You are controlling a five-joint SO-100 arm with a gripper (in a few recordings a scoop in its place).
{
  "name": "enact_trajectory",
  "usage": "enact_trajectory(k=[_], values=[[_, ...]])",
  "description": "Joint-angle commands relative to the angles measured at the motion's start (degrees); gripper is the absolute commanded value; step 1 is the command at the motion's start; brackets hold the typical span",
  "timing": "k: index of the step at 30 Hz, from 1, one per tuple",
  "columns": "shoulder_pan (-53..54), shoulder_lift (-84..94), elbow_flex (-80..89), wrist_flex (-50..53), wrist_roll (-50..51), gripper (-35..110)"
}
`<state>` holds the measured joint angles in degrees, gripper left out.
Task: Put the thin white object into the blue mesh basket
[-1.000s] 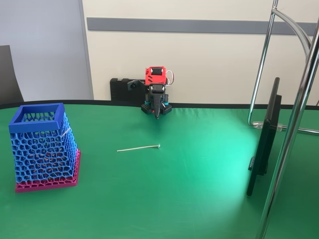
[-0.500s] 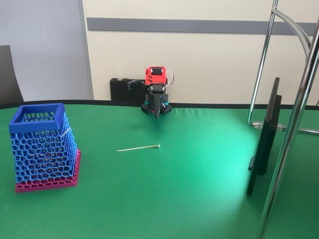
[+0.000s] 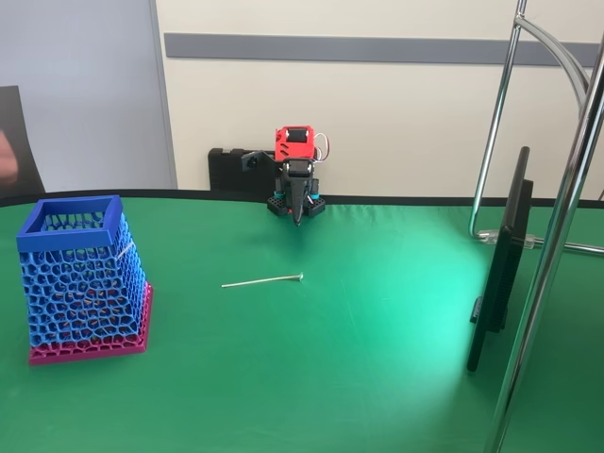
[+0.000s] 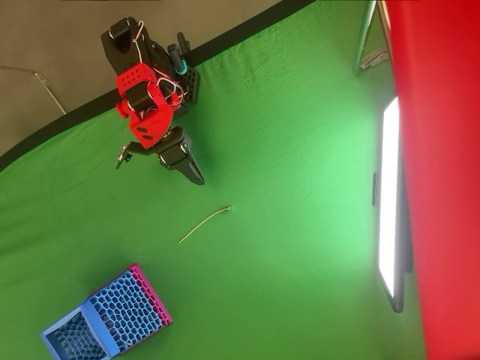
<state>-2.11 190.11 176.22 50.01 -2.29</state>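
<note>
The thin white object (image 3: pixel 262 281) lies flat on the green table, a slender off-white stick with a small nub at its right end; from overhead the thin white object (image 4: pixel 204 224) lies diagonally. The blue mesh basket (image 3: pixel 80 274) stands upright at the left on its magenta base, and the blue mesh basket (image 4: pixel 105 322) sits at the bottom left from overhead. My gripper (image 3: pixel 298 215) hangs folded near the arm's base at the table's far edge, fingers pointing down and shut, holding nothing. Overhead, the gripper (image 4: pixel 196 178) is a short way above the stick, apart from it.
A dark monitor (image 3: pixel 503 264) stands edge-on at the right, beside chrome stand poles (image 3: pixel 552 255). A blurred hand (image 3: pixel 5 156) shows at the far left edge. Open green cloth lies between stick and basket.
A blurred hand has appeared at the left edge of the fixed view. The arm, stick and basket have not moved.
</note>
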Motion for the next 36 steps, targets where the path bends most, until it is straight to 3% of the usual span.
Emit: enact_trajectory(k=[1, 30, 36], values=[[-0.35, 0.35, 0.44, -0.26, -0.35, 1], [-0.53, 0.18, 0.35, -0.35, -0.09, 1], [0.09, -8.53, -4.31, -1.58, 0.79, 1]])
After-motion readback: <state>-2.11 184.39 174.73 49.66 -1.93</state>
